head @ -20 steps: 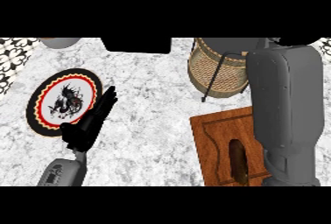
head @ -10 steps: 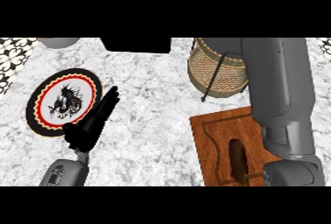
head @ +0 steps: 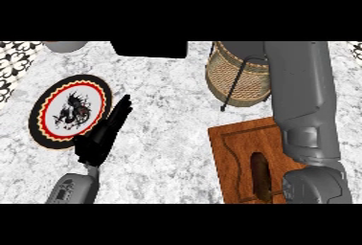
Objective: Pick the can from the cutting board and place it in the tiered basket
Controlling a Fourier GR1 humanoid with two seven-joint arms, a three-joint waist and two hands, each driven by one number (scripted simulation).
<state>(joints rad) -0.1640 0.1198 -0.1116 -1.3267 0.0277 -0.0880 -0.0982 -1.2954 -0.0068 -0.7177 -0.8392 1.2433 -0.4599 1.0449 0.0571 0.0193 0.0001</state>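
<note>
No can shows anywhere in the head view. The brown wooden cutting board (head: pixel 237 158) lies at the lower right, partly covered by my right forearm (head: pixel 304 100). That forearm runs from the lower edge up past the woven tiered basket (head: pixel 237 79) and leaves the picture at the top, so the right hand is out of sight. The basket stands at the upper right with a thin black wire handle across it. My left hand (head: pixel 106 134) rests at the lower left, open, with straight fingers pointing up and to the right and nothing in it.
A round plate (head: pixel 53 129) with a red rim and a black figure lies on the marble counter just left of my left hand. A black block (head: pixel 148 49) and a grey bowl (head: pixel 65 46) sit at the far edge. Patterned tiles (head: pixel 14 62) border the left.
My right forearm has swung a little to the left, so its upper part now covers more of the basket. The left hand has barely moved.
</note>
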